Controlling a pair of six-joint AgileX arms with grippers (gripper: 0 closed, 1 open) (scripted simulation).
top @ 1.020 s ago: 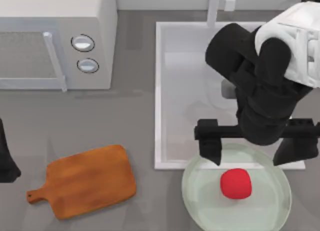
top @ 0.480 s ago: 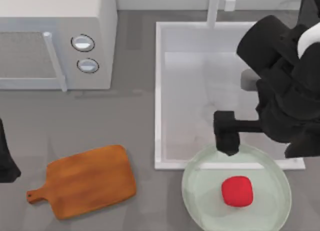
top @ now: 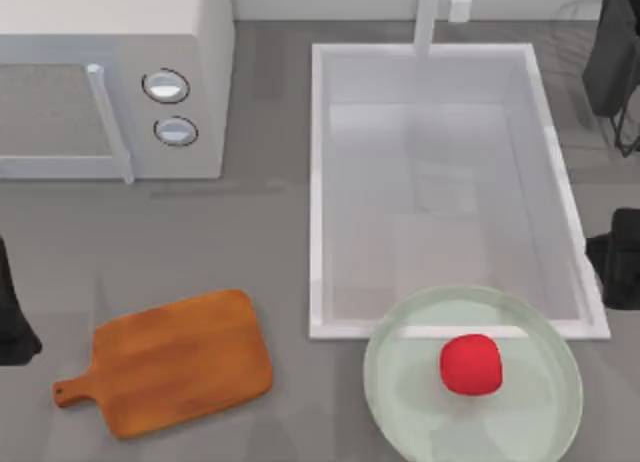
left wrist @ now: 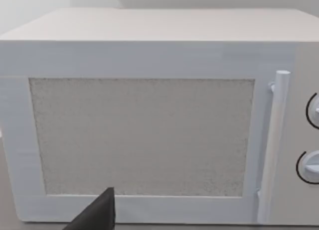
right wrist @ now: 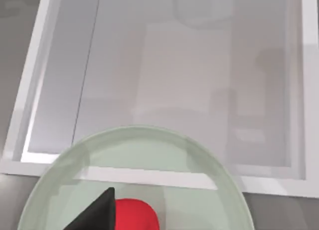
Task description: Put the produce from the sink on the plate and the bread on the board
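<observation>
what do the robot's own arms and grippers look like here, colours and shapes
What shows of both arms is matte black and blocky. The left arm is a dark, rounded wedge at the table's left edge. The right arm is a black boxy block at the right edge. Each wrist view shows a black pointed fingertip. No cables or markings are visible.

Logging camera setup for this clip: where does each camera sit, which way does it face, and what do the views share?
Top view: above the table, looking down on microwave, sink, board, plate with produce; dark arm parts at the left and right edges.
Left wrist view: on the left arm, facing the microwave door; one dark fingertip shows.
Right wrist view: on the right arm, looking down at sink, plate, produce; one dark fingertip shows.
Shared: top and right wrist views share sink, plate, produce; top and left wrist share the microwave.
</observation>
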